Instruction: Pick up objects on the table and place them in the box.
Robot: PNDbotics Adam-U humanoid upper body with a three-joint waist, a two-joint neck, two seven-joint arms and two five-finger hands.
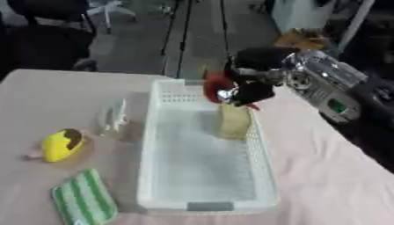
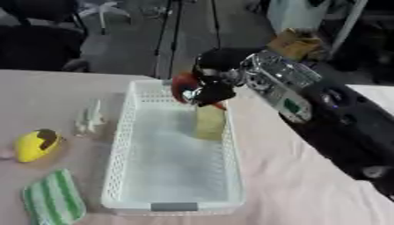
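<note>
Green striped cloth [image 1: 84, 200] lies beside white box [image 1: 206, 206]; right hand [image 1: 250, 83] fingers pinch red object [image 1: 216, 85] over it.

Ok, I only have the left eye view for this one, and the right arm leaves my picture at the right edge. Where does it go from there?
Observer: In the right eye view, the right arm runs from the right hand at the far end of the box down to the lower right corner, over the right side of the table.
Operator: Anything beyond the table on that side?
Observer: Yes, a white surface shows at the right edge, behind the arm.
</note>
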